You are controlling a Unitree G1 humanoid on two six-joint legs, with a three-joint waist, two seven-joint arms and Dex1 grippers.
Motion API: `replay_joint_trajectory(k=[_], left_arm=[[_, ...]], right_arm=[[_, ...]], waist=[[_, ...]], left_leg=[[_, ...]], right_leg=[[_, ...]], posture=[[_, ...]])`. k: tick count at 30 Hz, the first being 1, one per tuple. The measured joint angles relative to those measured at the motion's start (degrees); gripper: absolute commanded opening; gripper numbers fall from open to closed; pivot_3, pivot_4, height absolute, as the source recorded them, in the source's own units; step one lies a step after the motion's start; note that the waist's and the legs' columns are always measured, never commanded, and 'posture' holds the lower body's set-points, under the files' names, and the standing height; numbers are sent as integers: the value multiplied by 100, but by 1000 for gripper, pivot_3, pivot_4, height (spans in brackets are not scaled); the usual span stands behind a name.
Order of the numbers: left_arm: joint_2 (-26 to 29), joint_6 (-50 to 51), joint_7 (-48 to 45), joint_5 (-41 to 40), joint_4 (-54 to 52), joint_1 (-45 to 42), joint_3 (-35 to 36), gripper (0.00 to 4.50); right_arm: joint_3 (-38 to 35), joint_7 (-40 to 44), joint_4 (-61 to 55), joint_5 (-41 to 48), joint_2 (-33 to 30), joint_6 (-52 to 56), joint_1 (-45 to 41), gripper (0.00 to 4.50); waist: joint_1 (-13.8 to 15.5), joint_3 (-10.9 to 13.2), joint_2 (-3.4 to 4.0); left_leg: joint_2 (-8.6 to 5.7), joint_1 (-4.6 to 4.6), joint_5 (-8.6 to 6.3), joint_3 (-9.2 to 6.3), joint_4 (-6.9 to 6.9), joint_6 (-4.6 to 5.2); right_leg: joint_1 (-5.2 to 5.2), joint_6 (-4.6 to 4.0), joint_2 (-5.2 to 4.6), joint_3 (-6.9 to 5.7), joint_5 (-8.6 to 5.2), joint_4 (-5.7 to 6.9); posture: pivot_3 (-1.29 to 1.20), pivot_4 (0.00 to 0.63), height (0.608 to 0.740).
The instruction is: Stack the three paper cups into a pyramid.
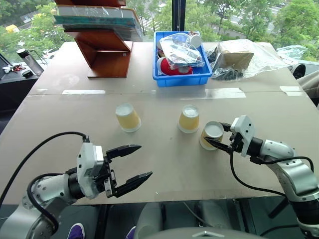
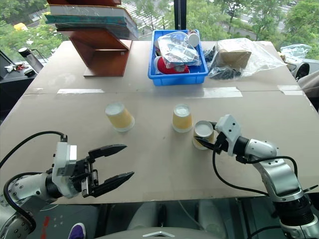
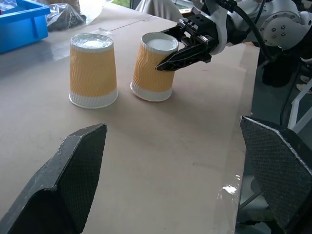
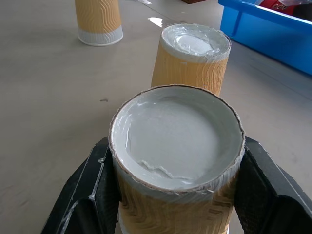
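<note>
So the right gripper (image 1: 219, 138) has its jaws clamped on one of the small tapered yellow-tan paper cups with a white base (image 1: 211, 135) — upside down, tilted, its rim looking barely off the brown cardboard-covered surface (image 1: 164, 169). It's just beside the second matching cup (image 1: 189, 118), which stands inverted mid-surface. The third cup (image 1: 128, 117) sits inverted well off to the left. The left gripper (image 1: 130, 166) hangs over the near edge with jaws wide open, holding nothing.

What worries me: the held cup is tilted and right next to the middle one, so any sideways drift could knock that cup over or shove it out of line. The two base cups look close enough to bridge — but if the top goes on after they're pushed apart, it'll drop through the gap. And a hard squeeze on thin paper could deform it.
</note>
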Motion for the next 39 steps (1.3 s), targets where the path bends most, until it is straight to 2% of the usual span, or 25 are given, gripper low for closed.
replay_joint_trajectory(k=[4,8,9,17,23,29,34,39], left_arm=[[-4,0,38,2,-8,49,14,4500],[-37,-2,105,34,-26,103,-2,4500],[-40,-4,111,39,-34,117,-2,4500],[-115,-54,324,133,-29,-2,-11,4500],[-117,193,720,311,343,-638,-419,4500],[199,815,997,706,907,-1633,-1104,4500],[220,1027,895,908,1405,-2445,-1665,4500],[-371,1273,940,1417,2418,-4021,-2669,4500]], right_arm=[[5,87,232,-51,83,-211,-53,2288],[68,194,496,-31,179,-147,-231,4238],[117,219,539,-30,194,-142,-231,4456],[-37,346,24,224,-36,130,-86,4456],[-932,642,-776,661,-713,133,788,4456],[-2088,1090,-1105,1170,-1132,-12,1437,4456],[-2465,1370,-1278,1459,-1153,-73,1913,4456],[-2942,1743,-1577,1718,-1032,-500,2541,4456]], waist=[[-5,-2,-3],[-16,-5,-9],[-12,-5,-8],[15,-3,-5],[39,-3,-6],[-2,-3,-10],[32,-2,-11],[163,-1,-17]], left_leg=[[0,7,0,0,0,0],[1,9,0,0,0,0],[1,8,0,0,0,0],[1,1,0,-5,1,0],[-2,1,-1,-6,2,1],[-3,6,-1,-7,2,2],[-3,4,0,-11,3,1],[-8,2,-1,-13,26,2]], right_leg=[[5,0,1,0,0,1],[6,0,1,1,0,3],[6,-1,1,0,0,3],[6,0,-2,-4,0,1],[9,1,-3,-5,0,1],[13,1,3,-3,0,2],[13,1,3,-7,0,3],[25,3,4,-10,2,4]], posture=[[0,150,740],[0,150,740],[0,150,740],[0,150,740],[0,150,740],[0,150,740],[0,150,740],[0,150,740]])
